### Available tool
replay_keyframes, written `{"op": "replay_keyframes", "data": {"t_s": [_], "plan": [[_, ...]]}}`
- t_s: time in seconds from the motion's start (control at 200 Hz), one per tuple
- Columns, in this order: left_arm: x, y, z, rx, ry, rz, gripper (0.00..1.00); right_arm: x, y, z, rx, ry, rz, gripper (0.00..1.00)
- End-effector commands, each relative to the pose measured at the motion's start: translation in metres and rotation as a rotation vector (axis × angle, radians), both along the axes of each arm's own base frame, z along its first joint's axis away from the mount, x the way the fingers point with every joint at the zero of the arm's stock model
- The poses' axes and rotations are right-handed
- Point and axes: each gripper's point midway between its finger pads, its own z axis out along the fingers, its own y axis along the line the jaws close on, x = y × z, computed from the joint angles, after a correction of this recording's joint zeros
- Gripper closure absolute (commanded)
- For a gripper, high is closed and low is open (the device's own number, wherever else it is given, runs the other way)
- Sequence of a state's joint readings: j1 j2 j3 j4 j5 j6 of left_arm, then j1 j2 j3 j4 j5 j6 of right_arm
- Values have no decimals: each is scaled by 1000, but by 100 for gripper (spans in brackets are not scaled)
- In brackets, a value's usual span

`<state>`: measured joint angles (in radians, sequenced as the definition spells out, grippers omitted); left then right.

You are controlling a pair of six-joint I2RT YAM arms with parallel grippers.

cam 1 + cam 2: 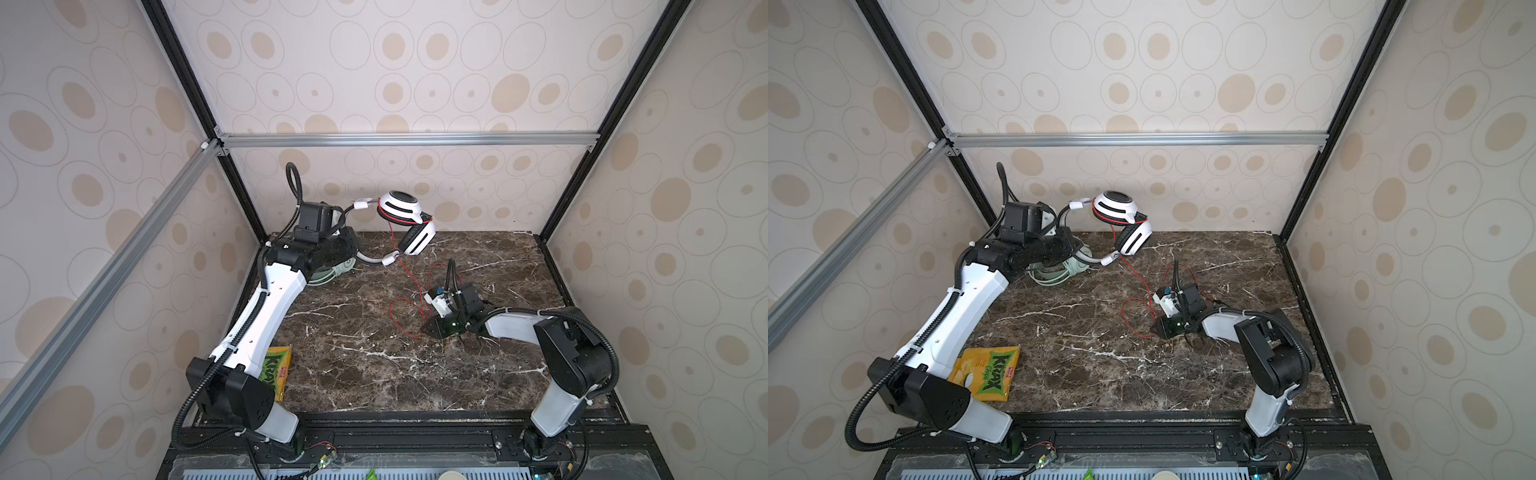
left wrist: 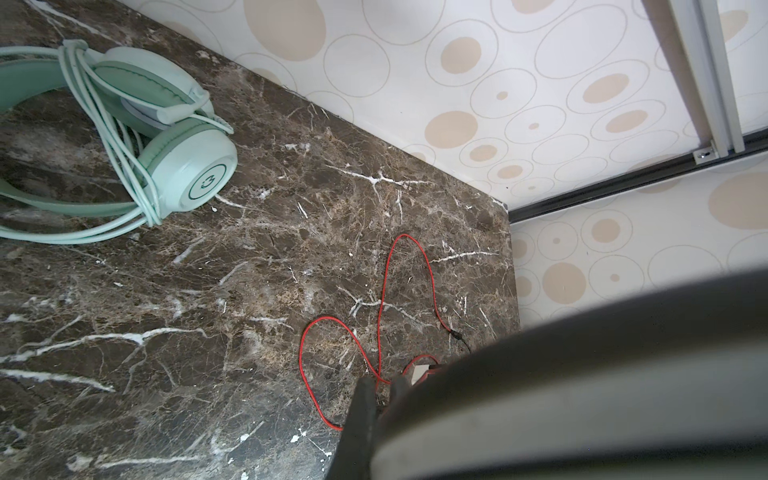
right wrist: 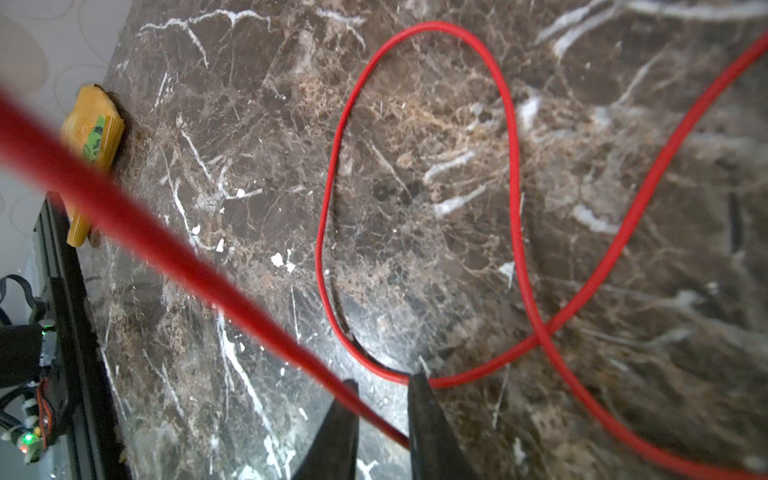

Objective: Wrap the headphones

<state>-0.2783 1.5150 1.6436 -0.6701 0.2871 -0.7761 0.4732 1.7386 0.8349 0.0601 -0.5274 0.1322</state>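
Between the right gripper's (image 3: 384, 379) narrow-set fingers (image 3: 428, 415) runs the red cord (image 3: 515, 187), pinch unclear; left gripper (image 2: 380, 386) clamps the headband (image 2: 582, 395).

tabletop (image 1: 374, 374): dark brown marble, white and tan veins
walls (image 1: 415, 62): cream, beige dots inside thin grey rings
white headphones (image 1: 409, 216), in the left tool (image 1: 352, 249): white cups, black pads, grey headband
red cord (image 3: 124, 212), at the right tool (image 3: 384, 378): bright red against black fingers (image 3: 428, 415)
mint headphones (image 2: 195, 178), below the left tool: mint green
pale green cord (image 2: 109, 124): paler green than the cups
snack bag (image 1: 988, 372): yellow-orange, green-and-black lettering
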Motion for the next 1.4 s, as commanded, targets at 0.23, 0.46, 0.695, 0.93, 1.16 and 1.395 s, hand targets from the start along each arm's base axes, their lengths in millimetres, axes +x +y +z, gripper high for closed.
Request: {"op": "replay_keyframes", "data": {"t_s": [0.23,0.46,0.695,0.93,1.16,1.395], "plan": [[8,13,33,-118,-80,67,100,-41,-5,23,21,-25,59,100],[11,26,31,-115,-81,142,100,-67,-10,36,-11,-56,99,100],[24,71,19,54,-61,342,100,-104,-14,45,-195,-172,178,100],[31,117,12,241,-32,479,100,-116,-24,77,-266,-300,158,100],[27,129,-11,320,15,517,100,-115,-20,114,-299,-393,181,100],[12,132,-34,489,73,555,100,-107,-10,174,-398,-553,246,100]]}}
